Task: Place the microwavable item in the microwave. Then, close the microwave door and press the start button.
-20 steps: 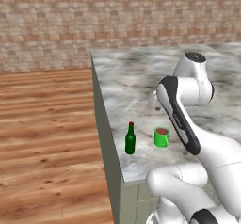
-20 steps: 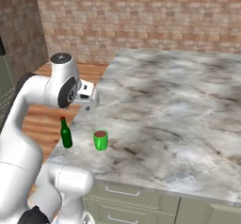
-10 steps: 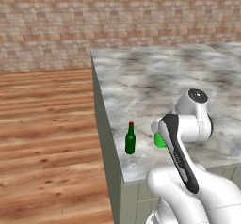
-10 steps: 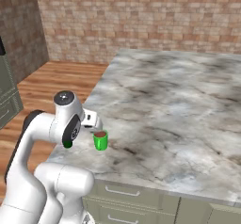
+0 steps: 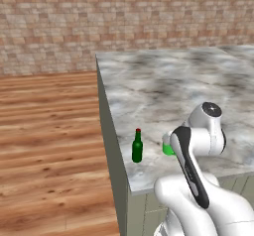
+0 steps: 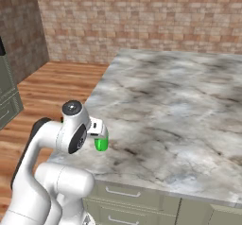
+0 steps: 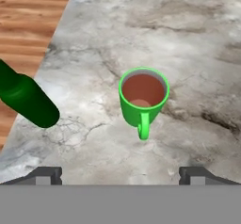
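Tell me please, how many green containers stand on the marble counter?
2. The green mug stands near the counter's corner, ahead of the open gripper. The dark green bottle stands beside it, closer to the counter's edge.

The bright green mug (image 7: 143, 96) stands upright on the grey marbled counter at the centre of the hand view, holding brown liquid that stops short of the rim, with its 1 loop handle turned toward the bottom edge of the frame. In the left base view the mug (image 5: 167, 146) shows as a green sliver at lower right of centre, near the counter's front corner, mostly hidden behind the white arm. In the right base view the mug (image 6: 101, 143) sits at lower left of centre, close to the counter's near edge, its top covered by the arm's hand.
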